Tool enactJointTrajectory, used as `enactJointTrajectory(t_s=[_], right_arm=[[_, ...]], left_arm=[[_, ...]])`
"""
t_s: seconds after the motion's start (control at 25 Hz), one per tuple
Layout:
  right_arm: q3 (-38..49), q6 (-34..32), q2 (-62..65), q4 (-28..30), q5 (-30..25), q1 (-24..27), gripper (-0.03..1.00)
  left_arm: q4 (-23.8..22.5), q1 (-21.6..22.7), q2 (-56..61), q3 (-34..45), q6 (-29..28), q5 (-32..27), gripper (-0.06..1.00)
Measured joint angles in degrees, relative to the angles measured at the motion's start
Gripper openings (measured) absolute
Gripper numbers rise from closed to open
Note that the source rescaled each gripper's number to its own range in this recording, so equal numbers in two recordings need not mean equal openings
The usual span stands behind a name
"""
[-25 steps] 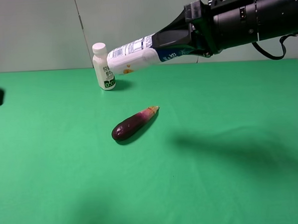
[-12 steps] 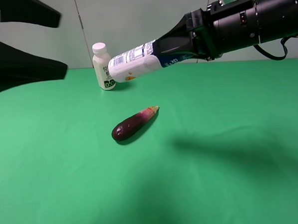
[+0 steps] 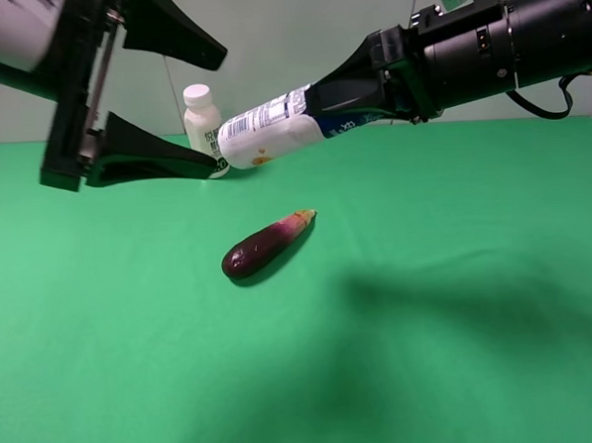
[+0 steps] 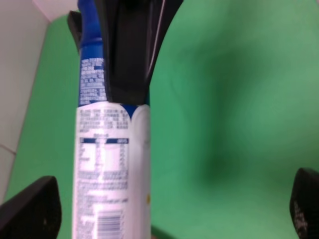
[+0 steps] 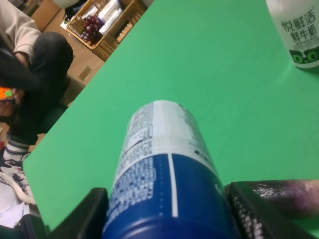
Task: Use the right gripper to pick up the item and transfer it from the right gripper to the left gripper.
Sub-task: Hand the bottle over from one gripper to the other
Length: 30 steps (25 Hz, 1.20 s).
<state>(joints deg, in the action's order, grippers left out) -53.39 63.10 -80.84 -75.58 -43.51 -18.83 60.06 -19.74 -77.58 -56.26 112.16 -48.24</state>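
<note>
- Green table (image 3: 463,372) filled the lower part of the high view; nothing on it but two loose things.
- Your right gripper (image 3: 320,103) reached in from the right of the high view on its thick black arm, well above the table. Jaws were clenched on the item, gripping its blue upper part. In the right wrist view a finger (image 5: 79,214) showed on either side of the blue label.
- Your left gripper (image 3: 216,115) came in from the upper left of the high view, off the table. Jaws were released and spread wide, one finger high, one low. In the left wrist view only the fingertips (image 4: 30,209) showed, at the frame corners.
- The item (image 3: 266,132) was held in the air, near level, with its white end tilted slightly down. That end pointed toward your left gripper and sat at the mouth of its spread jaws. No touch with either left finger could be made out.
- Eggplant (image 3: 265,245) lay on the table below the item, well apart from both grippers.
- Milk bottle (image 3: 199,112) stood upright at the far edge of the table, seen between the left fingers.
</note>
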Motion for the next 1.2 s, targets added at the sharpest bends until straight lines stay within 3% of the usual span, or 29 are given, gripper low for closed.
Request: enactJointTrajectory(t_s=[0.32,0.56,0.92,1.2], right_arm=[[0.00,0.00,0.00,0.76,-0.12,0.00,0.00],[0.00,0.00,0.00,1.19,-0.12,0.00,0.00],[0.00,0.00,0.00,1.37,-0.12,0.00,0.00],[0.00,0.00,0.00,1.37,-0.18,0.00,0.00]], left_arm=[[0.15,-5.88,-4.21,-0.06,0.43,14.46,1.00],[0.63,-8.41,-7.94,-0.19,0.43,16.30,1.00],[9.76,-9.74,-10.55,-0.19,5.42,19.94,1.00],[11.36,-10.79,-13.96,-1.22,7.57,21.01,1.00]])
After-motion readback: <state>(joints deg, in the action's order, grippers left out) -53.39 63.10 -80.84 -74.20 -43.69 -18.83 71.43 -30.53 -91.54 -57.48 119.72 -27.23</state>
